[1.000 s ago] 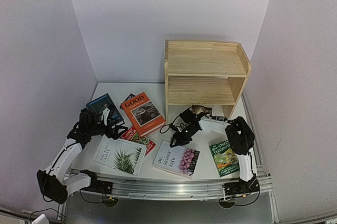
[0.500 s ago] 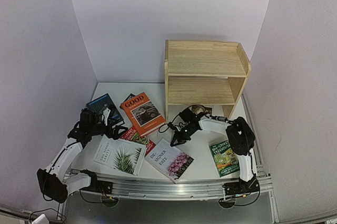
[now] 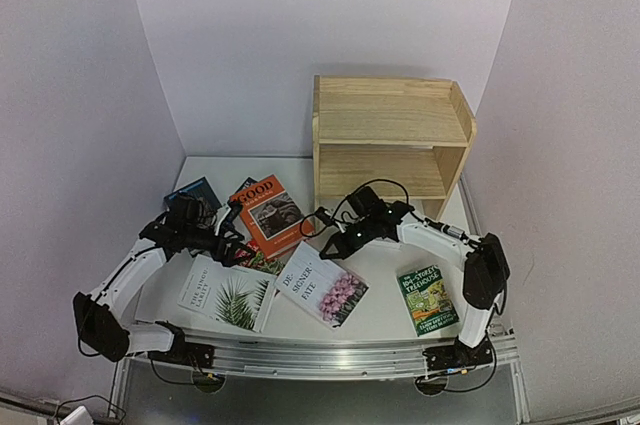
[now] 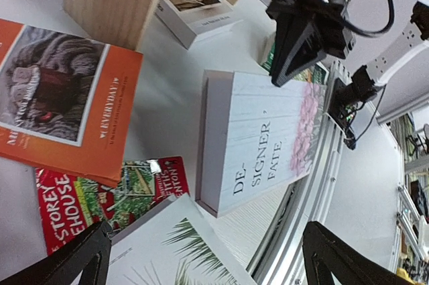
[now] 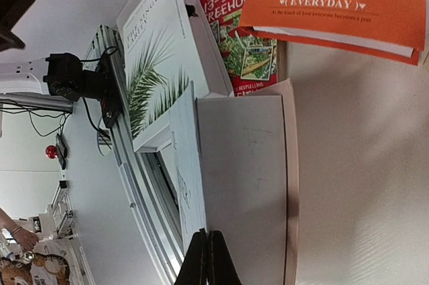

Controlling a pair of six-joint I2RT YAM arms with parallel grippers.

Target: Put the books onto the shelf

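The white flowered book (image 3: 322, 285) lies askew at the front centre. My right gripper (image 3: 335, 248) is shut, its tips against that book's far edge (image 5: 201, 224), where the cover meets the grey side face. My left gripper (image 3: 232, 245) hangs open over the red book (image 3: 262, 263) and the palm-leaf book (image 3: 225, 295), holding nothing. The orange "GOOD" book (image 3: 270, 213), a dark blue book (image 3: 195, 190) and the green Treehouse book (image 3: 428, 300) lie flat. The wooden shelf (image 3: 390, 140) stands at the back right; another book (image 4: 191, 0) lies by its foot.
A metal rail (image 3: 300, 355) runs along the table's front edge, just beyond the flowered and palm-leaf books. White walls close in the left, back and right sides. Black cables loop over the right arm (image 3: 440, 235) in front of the shelf.
The right gripper has shut and moved left and back. The flowered book has slid left and turned. The left gripper has swung right, over the red book.
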